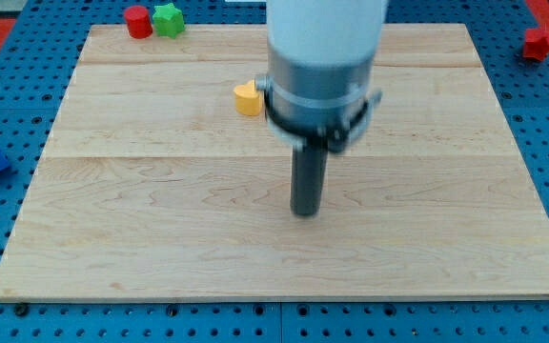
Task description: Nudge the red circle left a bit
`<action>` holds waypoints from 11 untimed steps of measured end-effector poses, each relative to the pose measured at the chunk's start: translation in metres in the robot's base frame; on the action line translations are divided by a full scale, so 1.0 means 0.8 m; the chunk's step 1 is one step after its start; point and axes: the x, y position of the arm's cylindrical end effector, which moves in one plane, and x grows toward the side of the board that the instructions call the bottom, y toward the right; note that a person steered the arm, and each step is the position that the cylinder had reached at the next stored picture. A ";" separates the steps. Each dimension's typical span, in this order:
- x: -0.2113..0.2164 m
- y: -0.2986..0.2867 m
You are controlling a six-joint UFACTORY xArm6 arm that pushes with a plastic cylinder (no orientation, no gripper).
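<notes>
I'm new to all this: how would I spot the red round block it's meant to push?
Start at the pale wooden board and look to its top left corner in the view. Two blocks touch there; the red circle is the left one, smooth and round, unlike the spiky green star block beside it.

Bright even overhead light, soft shadows; arm housing motion-blurred, board sharp.

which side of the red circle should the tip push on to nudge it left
Press its right flank. The red circle is a short upright cylinder, but the green block sits touching that side, so my tip, now mid-board, probably has to push through the green block.
</notes>
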 end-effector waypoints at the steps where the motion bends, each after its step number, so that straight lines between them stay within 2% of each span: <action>1: -0.109 0.057; 2: -0.152 0.207; 3: -0.248 0.227; 4: -0.332 0.123; 5: -0.340 0.043; 6: -0.218 -0.027; 7: -0.337 -0.044; 8: -0.359 -0.074; 9: -0.269 -0.154; 10: -0.371 -0.249; 11: -0.300 -0.309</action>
